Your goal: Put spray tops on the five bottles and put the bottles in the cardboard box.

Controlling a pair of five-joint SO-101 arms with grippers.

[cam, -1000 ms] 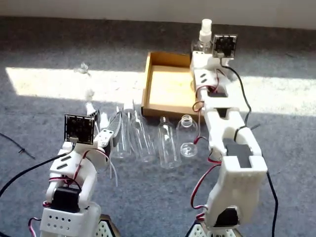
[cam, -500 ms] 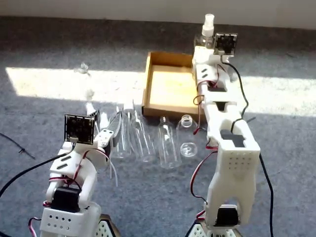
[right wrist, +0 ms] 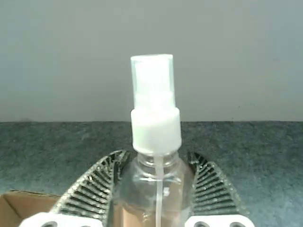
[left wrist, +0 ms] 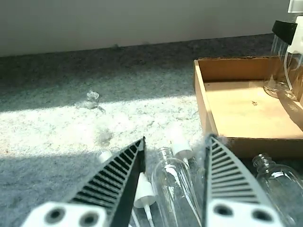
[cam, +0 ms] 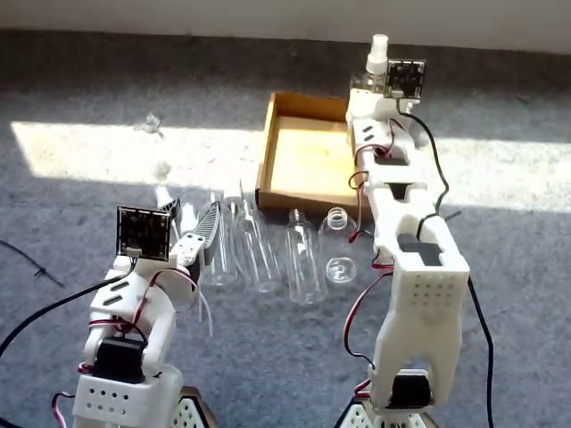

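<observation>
Currently the capped bottle (right wrist: 154, 189) stands upright with its long axis vertical and its white spray top (right wrist: 154, 109) pointing up. It has its shoulder between the two fingers of the right pincer (right wrist: 155, 158), which is opening to let go of it.

In the high view the bottle sits at the far right corner of the cardboard box (cam: 308, 156). The left wrist view shows its base low inside that corner. Whether the base touches the box floor or hangs just above it, cannot tell.

The key relation is bottle between the pincer's fingers and box floor straight below the bottle. My read is that the pincer needs only to finish the release, with no sideways shift.

The right arm stretches out along the box's right wall and is the one at the box.

The left pincer (left wrist: 175, 138) is wide and holds nothing. It hangs over the row of uncapped bottles (cam: 303, 259) lying on the grey tabletop (cam: 500, 267) just in front of the box, necks mostly toward the box. Loose spray tops (left wrist: 181, 146) lie among them, close to the left pincer, so the left arm is nearer the remaining work.
</observation>
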